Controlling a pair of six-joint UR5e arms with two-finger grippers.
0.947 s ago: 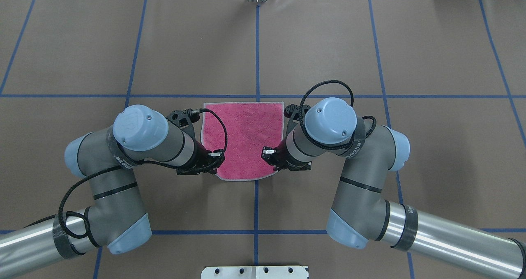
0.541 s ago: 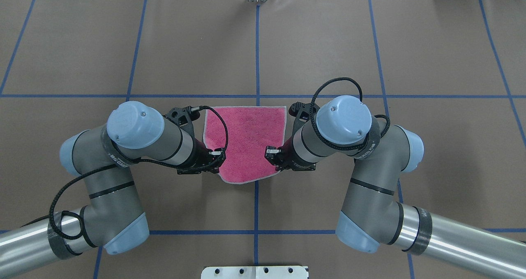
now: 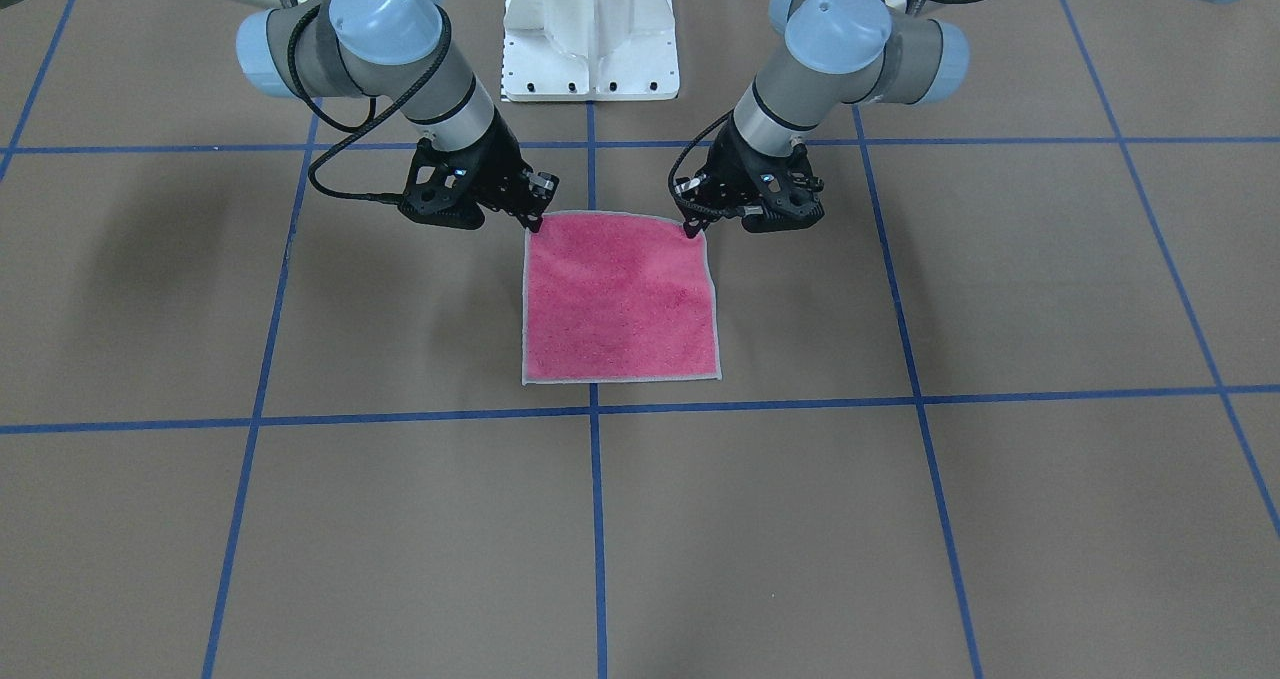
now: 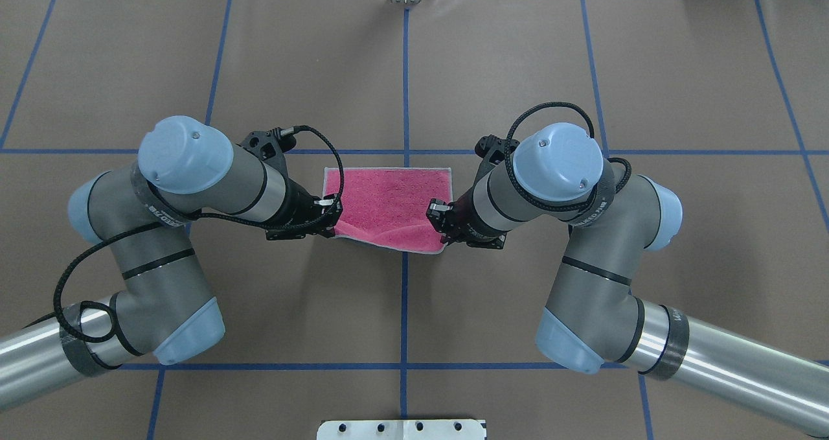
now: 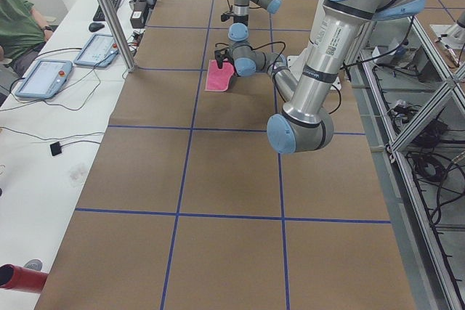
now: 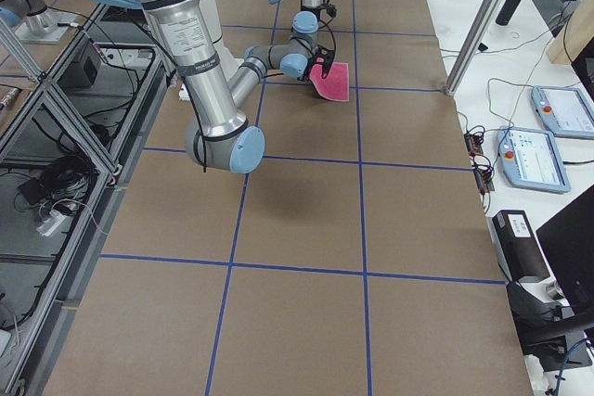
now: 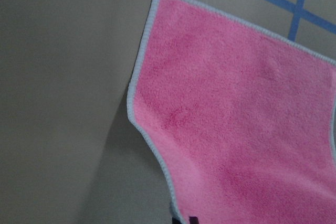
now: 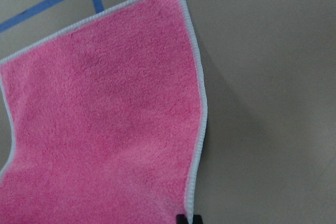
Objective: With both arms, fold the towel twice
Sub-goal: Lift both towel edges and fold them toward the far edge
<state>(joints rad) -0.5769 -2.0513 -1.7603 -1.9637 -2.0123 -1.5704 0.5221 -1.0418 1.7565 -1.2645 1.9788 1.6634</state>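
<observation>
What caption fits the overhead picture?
The left gripper and right gripper hold the near corners of a pink towel above the table.

Pink towel, near edge raised, left arm and right arm jaws pinching near corners

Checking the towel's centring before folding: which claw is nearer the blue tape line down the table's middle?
Right. The right claw pinches a towel corner close beside the blue tape line; the left claw pinches the other corner, clearly farther out on the opposite side.
</observation>
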